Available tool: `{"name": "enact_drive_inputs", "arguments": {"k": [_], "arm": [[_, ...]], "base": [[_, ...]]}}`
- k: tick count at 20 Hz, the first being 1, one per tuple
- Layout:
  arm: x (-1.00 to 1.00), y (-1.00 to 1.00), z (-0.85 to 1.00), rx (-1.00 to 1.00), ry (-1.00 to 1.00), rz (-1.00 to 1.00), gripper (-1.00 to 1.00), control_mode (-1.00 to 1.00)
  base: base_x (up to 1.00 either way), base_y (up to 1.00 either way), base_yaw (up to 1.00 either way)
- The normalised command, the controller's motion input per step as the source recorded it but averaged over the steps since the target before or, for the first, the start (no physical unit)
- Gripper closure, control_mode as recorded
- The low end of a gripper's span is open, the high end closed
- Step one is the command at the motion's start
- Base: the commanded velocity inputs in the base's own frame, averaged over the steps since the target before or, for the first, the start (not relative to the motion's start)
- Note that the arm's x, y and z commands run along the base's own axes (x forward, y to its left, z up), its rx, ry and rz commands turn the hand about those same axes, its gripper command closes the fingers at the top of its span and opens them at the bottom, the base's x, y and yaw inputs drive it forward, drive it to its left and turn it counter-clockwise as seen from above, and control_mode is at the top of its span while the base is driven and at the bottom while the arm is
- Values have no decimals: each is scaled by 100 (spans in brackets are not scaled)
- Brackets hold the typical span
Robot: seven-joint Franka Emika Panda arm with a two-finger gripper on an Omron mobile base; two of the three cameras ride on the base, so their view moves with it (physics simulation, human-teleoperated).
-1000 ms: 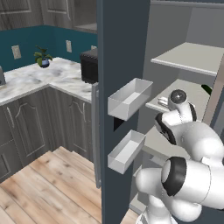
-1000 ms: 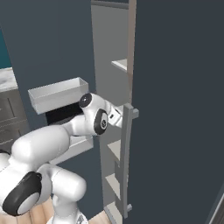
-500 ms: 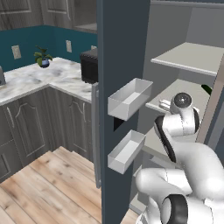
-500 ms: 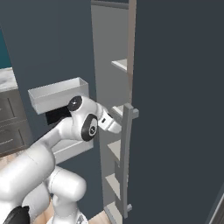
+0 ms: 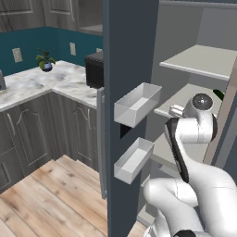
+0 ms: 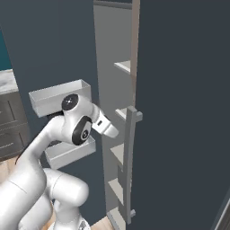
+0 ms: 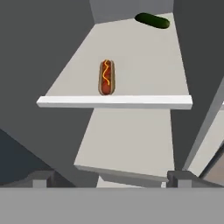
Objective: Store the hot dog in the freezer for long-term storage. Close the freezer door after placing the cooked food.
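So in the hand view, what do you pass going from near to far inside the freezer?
Lower shelf → front lip of the upper shelf → hot dog → dark green cucumber-like thing at the back.

The scene is viewed by the left base camera from behind the arm, past the open freezer door [image 5: 132, 115] toward the shelves and the kitchen counter [image 5: 41, 85]. The same freezer [image 6: 179, 112] is seen from the other side by the right base camera. Close up, a pale shelf [image 7: 114, 102] is faced by the hand camera.
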Motion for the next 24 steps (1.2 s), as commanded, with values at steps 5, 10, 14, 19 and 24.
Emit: {"name": "enact_drive_inputs", "arguments": {"k": [5,10,14,19,24], "arm": [[-49,27,31,4,22,0,-100,-100],[-70,20,23,6,18,2,-100,-100],[-98,18,-17,16,1,14,-100,-100],[-84,12,-7,5,0,9,-100,-100],[-11,3,-1,-15,30,4,-100,-100]], "base": [[0,0,0],[0,0,0],[0,0,0],[0,0,0],[0,0,0]]}}
